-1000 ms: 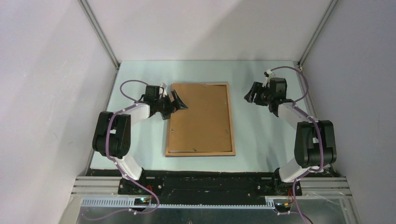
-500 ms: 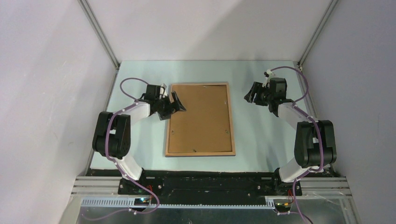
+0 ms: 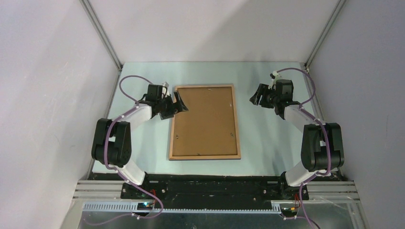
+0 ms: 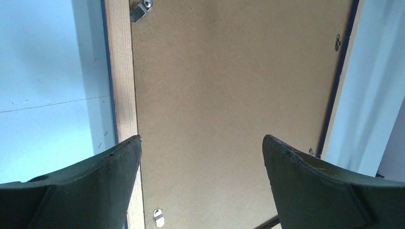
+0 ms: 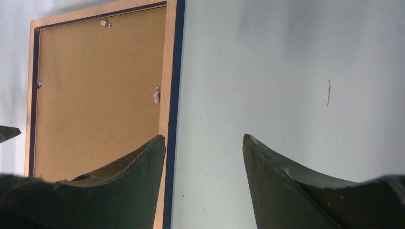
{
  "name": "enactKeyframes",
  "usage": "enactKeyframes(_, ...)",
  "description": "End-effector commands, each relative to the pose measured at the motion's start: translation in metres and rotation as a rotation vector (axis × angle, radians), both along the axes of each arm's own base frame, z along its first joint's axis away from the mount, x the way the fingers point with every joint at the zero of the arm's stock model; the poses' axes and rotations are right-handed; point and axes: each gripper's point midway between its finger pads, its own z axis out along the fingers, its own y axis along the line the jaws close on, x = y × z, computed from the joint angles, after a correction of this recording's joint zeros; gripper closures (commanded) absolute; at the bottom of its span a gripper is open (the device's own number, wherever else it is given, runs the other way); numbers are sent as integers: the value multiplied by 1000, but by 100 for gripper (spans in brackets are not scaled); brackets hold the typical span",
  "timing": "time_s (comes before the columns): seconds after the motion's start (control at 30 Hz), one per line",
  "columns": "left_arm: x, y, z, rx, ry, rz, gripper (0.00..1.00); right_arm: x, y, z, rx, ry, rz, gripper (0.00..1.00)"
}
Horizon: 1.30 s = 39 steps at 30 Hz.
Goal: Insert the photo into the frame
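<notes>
The counter (image 3: 267,138) looks much as it did a second ago, and the frame (image 3: 205,157) lies flat in the same spot at its middle, wood-brown face up. The blue of its other face shows only as a thin line along the edges. The brown backing board (image 3: 205,119) fills the opening inside the rails, having sat askew a second ago.

The only other real change is in the left arm. Its elbow has swung outward toward the near left, and the left gripper (image 3: 175,108) has drawn a little back and away from the board. It now hangs over the frame's left rail with its fingers spread wide and nothing between them. The right gripper (image 3: 258,99) has not stirred. It hovers over bare counter just beside the right rail, fingers partly apart and empty.

With the board seated and both arms letting go or standing off, the task is probably at or near its end. The left arm's retreat reads as a release after pressing or adjusting.

The photo cannot be seen in any view. If it is in the frame, it lies face down under the board, and the pictures cannot confirm that. The small metal clips (image 4: 140,10) along the rails are turned in over the board. The left wrist view cuts off the frame's corners.
</notes>
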Motion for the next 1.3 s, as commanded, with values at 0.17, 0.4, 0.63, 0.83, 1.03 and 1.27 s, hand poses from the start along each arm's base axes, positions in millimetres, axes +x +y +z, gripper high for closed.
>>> enactKeyframes(0.17, 21, 3, 38, 51, -150, -19, 0, 6, 0, 10, 9, -43, 3, 35)
enactKeyframes(0.4, 31, 3, 48, 76, -200, -57, 0, 5, 6, 14, -19, -72, 39, 34)
enactKeyframes(0.63, 47, 16, 57, 194, -283, -87, 0, 0, 27, 21, -96, -129, 134, 30)
enactKeyframes(0.83, 43, 35, 47, 324, -268, -124, 0, 2, 46, 22, -177, -152, 203, 25)
enactKeyframes(1.03, 25, 47, 24, 407, -198, -187, 2, 6, 64, 6, -194, -105, 243, 24)
enactKeyframes(1.27, 10, 44, -9, 400, -71, -270, 20, 12, 79, -2, -210, -98, 276, 25)
